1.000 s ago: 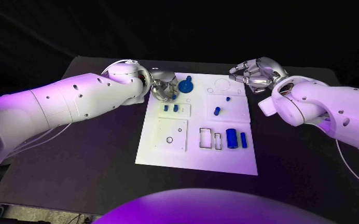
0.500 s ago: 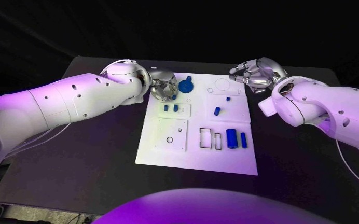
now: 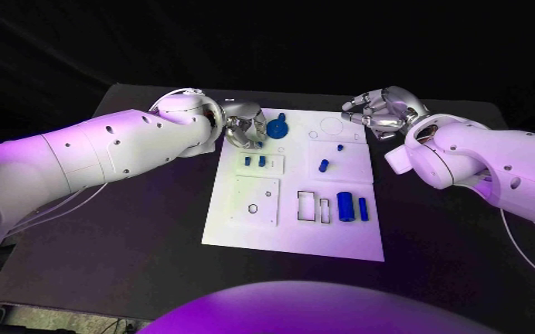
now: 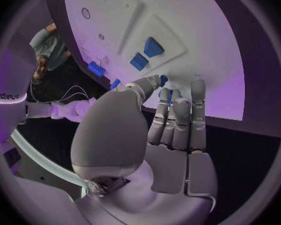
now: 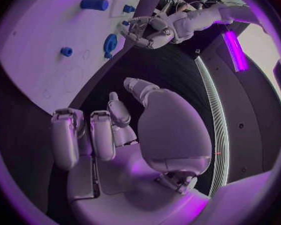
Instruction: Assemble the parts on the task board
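Left hand (image 3: 243, 129): over the task board's (image 3: 292, 233) far corner, fingers curled near a small blue part (image 4: 163, 80), hold cannot be told | Right hand (image 3: 379, 111): beside the board's opposite far corner, fingers curled, nothing in them | Round blue part (image 3: 277, 127): just beside the left hand.

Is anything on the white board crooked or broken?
Nothing looks broken or spilled. The task board lies flat, and the blue parts sit apart on it, like the big blue cylinder beside its empty outlined slots.
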`<action>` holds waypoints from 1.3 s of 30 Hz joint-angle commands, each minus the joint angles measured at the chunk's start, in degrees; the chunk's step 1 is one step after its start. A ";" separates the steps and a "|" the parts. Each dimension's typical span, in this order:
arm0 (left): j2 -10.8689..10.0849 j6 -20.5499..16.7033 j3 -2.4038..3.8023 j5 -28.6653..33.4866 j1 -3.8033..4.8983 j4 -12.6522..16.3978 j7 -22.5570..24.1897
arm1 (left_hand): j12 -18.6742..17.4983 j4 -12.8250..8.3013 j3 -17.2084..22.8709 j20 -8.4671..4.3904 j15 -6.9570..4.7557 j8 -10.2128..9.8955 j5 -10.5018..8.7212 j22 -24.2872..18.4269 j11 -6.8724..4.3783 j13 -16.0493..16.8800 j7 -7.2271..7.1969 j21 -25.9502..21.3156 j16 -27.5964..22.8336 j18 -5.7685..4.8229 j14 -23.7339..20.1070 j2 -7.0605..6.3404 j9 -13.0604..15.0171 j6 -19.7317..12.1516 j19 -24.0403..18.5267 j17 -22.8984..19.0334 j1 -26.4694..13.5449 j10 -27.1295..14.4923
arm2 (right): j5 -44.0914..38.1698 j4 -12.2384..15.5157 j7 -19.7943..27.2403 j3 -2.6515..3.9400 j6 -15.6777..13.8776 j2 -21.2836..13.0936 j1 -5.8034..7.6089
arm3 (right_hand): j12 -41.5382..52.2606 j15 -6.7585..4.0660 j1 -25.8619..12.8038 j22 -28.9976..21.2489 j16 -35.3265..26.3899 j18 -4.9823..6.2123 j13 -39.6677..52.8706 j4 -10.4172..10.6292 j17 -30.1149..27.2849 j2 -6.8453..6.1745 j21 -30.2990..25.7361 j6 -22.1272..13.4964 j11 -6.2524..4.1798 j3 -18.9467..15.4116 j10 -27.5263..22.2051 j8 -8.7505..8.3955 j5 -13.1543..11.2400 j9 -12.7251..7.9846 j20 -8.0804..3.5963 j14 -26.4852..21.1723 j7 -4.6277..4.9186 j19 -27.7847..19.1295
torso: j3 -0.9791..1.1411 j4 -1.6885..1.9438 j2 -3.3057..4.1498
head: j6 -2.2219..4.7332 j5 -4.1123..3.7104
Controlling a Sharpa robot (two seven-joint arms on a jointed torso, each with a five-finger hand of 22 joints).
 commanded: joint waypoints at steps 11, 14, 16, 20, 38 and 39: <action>0.10 1.92 0.02 1.12 0.00 0.21 1.25 | 2.30 -0.07 -0.12 -0.14 -0.34 1.08 0.00 0.01 -0.67 0.70 0.04 -0.22 0.25 0.88 -0.98 1.02 0.73 2.71 -0.35 -0.92 0.91 -0.88 | -0.09 -0.06 0.11 0.01 0.71 0.09 -0.19 | -0.25 -0.12 -0.13 8.32 -0.14 0.41 -0.07 0.54 2.80 0.37 -0.20 -0.39 -0.05 -0.01 -0.18 0.32 0.03 -0.11 -0.17 2.99 0.10 1.95 | 0.04 -0.03 0.00 | -0.01 0.00; 0.10 2.10 0.02 1.13 0.00 0.18 1.19 | 2.56 -0.11 -0.01 -0.19 -0.42 1.16 0.01 0.03 -0.75 0.77 0.10 -0.18 0.27 0.89 -1.01 1.17 0.81 2.96 -0.36 -0.98 1.00 -0.87 | -0.09 -0.06 0.10 0.01 0.71 0.09 -0.20 | -0.25 -0.12 -0.13 8.32 -0.14 0.41 -0.07 0.54 2.80 0.37 -0.20 -0.39 -0.05 -0.01 -0.18 0.32 0.03 -0.11 -0.17 2.99 0.10 1.95 | 0.05 -0.02 -0.01 | -0.01 0.00; 0.10 2.14 0.02 1.14 0.00 0.16 1.13 | 2.71 -0.15 0.06 -0.23 -0.46 1.20 0.01 0.05 -0.80 0.80 0.14 -0.16 0.28 0.89 -1.03 1.26 0.85 3.10 -0.37 -1.04 1.08 -0.87 | -0.09 -0.07 0.08 0.01 0.71 0.09 -0.20 | -0.25 -0.12 -0.13 8.32 -0.14 0.41 -0.07 0.54 2.80 0.37 -0.20 -0.39 -0.05 -0.01 -0.18 0.32 0.03 -0.11 -0.17 2.99 0.10 1.95 | 0.03 -0.01 -0.01 | -0.01 -0.01; 0.11 2.18 0.02 1.15 0.00 0.12 1.04 | 2.88 -0.21 0.17 -0.28 -0.51 1.23 0.02 0.07 -0.85 0.84 0.19 -0.13 0.28 0.89 -1.08 1.37 0.90 3.23 -0.38 -1.15 1.18 -0.86 | -0.09 -0.09 0.07 0.01 0.71 0.10 -0.21 | -0.25 -0.12 -0.13 8.32 -0.14 0.41 -0.07 0.54 2.80 0.37 -0.20 -0.39 -0.05 -0.01 -0.18 0.32 0.03 -0.11 -0.17 2.99 0.10 1.95 | 0.02 0.01 -0.01 | -0.01 -0.01; 0.12 1.79 0.02 2.33 0.00 0.11 1.75 | 4.53 0.13 0.09 0.18 0.20 -2.67 -0.05 0.13 0.06 0.91 -0.72 -0.03 0.57 0.81 -1.33 0.20 -0.28 -1.71 -0.61 -2.06 0.21 -2.56 | -0.09 -0.21 0.04 0.01 0.72 0.17 -0.28 | -0.25 -0.12 -0.13 8.32 -0.14 0.41 -0.07 0.54 2.80 0.37 -0.20 -0.39 -0.05 -0.01 -0.18 0.32 0.03 -0.11 -0.17 2.99 0.10 1.95 | 0.01 0.01 -0.03 | -0.01 -0.04; 0.12 1.76 0.02 2.43 0.00 0.11 1.83 | 4.68 0.20 -0.03 0.25 0.24 -3.07 -0.05 0.11 0.09 0.91 -0.92 -0.07 0.61 0.82 -1.38 0.07 -0.43 -2.23 -0.65 -2.16 0.11 -2.71 | -0.09 -0.23 0.04 0.01 0.72 0.18 -0.29 | -0.25 -0.12 -0.13 8.32 -0.14 0.41 -0.07 0.54 2.80 0.37 -0.20 -0.39 -0.05 -0.01 -0.18 0.32 0.03 -0.11 -0.17 2.99 0.10 1.95 | 0.01 0.00 -0.02 | -0.01 -0.02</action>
